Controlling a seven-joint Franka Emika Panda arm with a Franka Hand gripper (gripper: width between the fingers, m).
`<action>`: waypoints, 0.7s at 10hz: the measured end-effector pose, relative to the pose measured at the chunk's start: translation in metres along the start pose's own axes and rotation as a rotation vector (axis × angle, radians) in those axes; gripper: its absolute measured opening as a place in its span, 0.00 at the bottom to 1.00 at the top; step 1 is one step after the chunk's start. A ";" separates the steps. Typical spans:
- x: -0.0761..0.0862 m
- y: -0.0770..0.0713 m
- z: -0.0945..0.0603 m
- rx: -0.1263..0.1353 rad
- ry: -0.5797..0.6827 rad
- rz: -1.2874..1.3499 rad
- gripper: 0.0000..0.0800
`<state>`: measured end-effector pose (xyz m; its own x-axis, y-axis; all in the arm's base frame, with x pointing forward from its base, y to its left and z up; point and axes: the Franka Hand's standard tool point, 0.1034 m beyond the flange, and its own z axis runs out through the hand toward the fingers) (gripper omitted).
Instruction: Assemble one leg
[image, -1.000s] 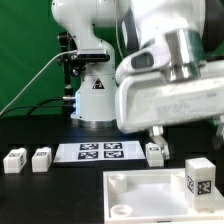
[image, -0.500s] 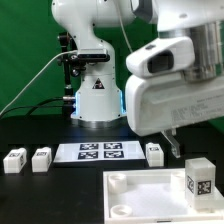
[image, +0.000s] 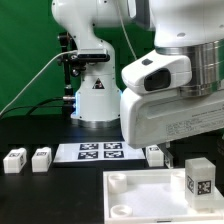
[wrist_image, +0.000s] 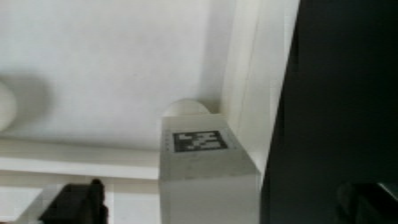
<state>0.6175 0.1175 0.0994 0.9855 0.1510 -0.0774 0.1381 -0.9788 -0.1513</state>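
The leg (image: 198, 178), a small white oblong block with a black-and-white square tag on its face, stands upright at a corner of the large white square panel (image: 150, 195), on the exterior view's right. In the wrist view this leg (wrist_image: 210, 165) stands between the two dark fingers (wrist_image: 71, 202) of the hand (wrist_image: 217, 204). The hand is spread wide open, with a gap on each side, so neither finger touches the block and nothing is gripped.

The panel lies flat on the black bench (image: 50, 195). Behind it the thin flat white marker board (image: 100, 151) lies on the bench. A third white tagged block (image: 155, 154) sits just beside the board's end on the exterior view's right. Two more sit side by side well off to the exterior view's left, an outer white block (image: 15, 160) and an inner white block (image: 41, 159). The bulky white robot arm (image: 170, 100) hangs above the panel's far edge.
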 end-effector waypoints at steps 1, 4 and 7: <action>0.000 0.000 0.000 0.000 0.000 0.000 0.81; 0.007 0.013 0.011 -0.012 -0.035 0.086 0.81; 0.010 0.011 0.015 -0.015 -0.013 0.114 0.80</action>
<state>0.6276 0.1107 0.0820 0.9936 0.0402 -0.1057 0.0268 -0.9917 -0.1261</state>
